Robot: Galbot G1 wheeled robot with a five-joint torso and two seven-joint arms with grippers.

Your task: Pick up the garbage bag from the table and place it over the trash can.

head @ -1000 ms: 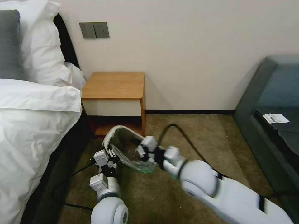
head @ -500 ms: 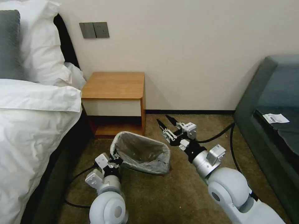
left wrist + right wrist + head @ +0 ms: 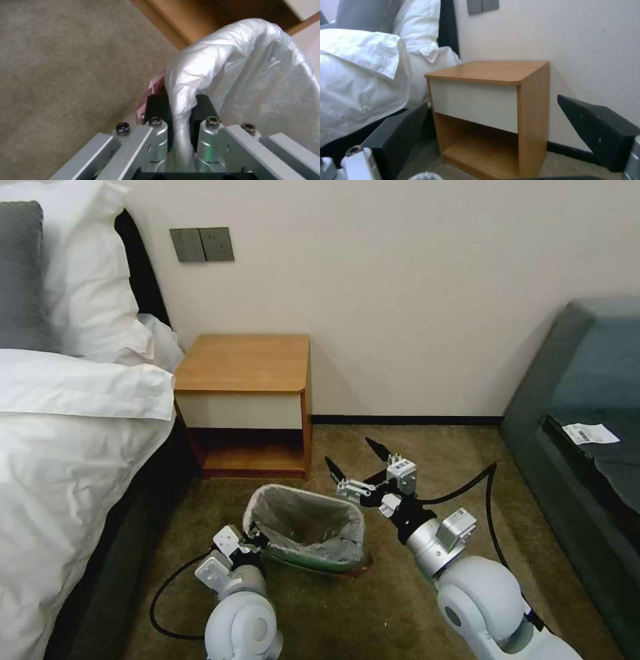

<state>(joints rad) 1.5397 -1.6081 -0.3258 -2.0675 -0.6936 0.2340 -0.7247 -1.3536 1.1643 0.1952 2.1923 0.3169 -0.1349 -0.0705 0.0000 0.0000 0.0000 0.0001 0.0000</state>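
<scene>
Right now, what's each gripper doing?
Left gripper: shut on the bag at the can's rim.
Right gripper: open, empty, beside the can.

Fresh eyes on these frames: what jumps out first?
The trash can on the carpet in front of the nightstand, already lined with the grey garbage bag. The left end effector is clamped on the bag-covered rim at the can's near-left corner. The right end effector hangs wide open just above the can's far-right corner, holding nothing.
</scene>
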